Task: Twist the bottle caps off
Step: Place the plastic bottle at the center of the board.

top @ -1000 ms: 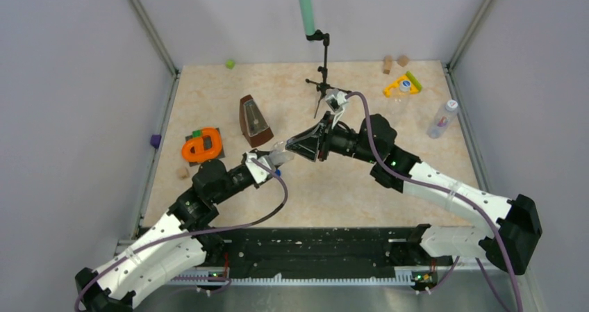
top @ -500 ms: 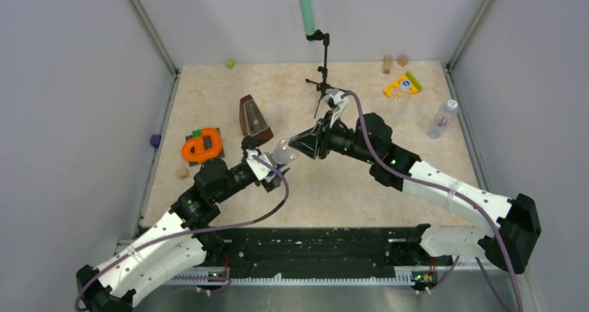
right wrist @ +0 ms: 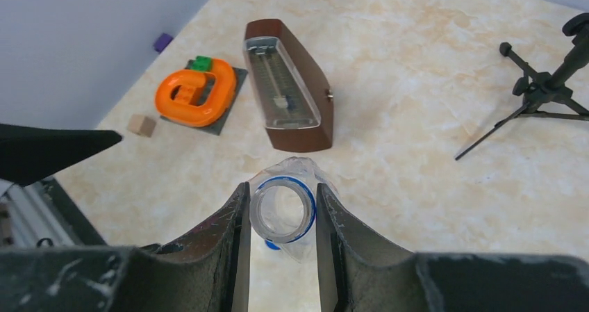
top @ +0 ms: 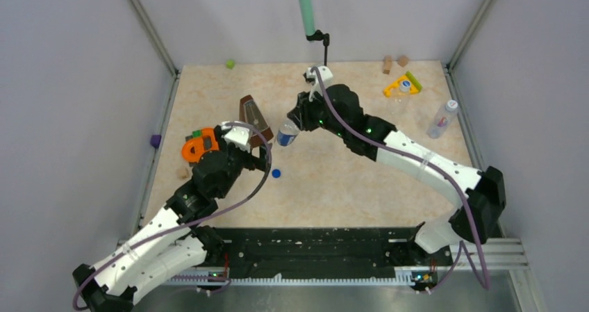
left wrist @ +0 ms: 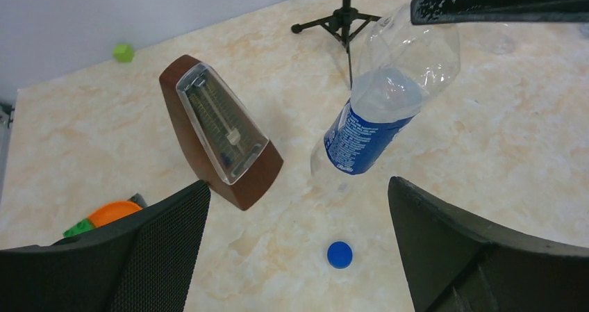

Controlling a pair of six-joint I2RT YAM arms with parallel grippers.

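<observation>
Left tool (left wrist: 299,187): spread wide, empty, above the desk (left wrist: 486,152).
Right tool (right wrist: 281,211): pinching the labelled bottle (left wrist: 361,135) at its open neck; bottle tilted.
Blue cap (left wrist: 339,254): flat on the desk, near the metronome (left wrist: 222,138), between the left fingers in the wrist view.

Top view sits high above the near edge, looking down over whole desk (top: 333,187). Both wrist views close, angled down; all three share metronome (top: 249,110) and labelled bottle (top: 287,134).
</observation>
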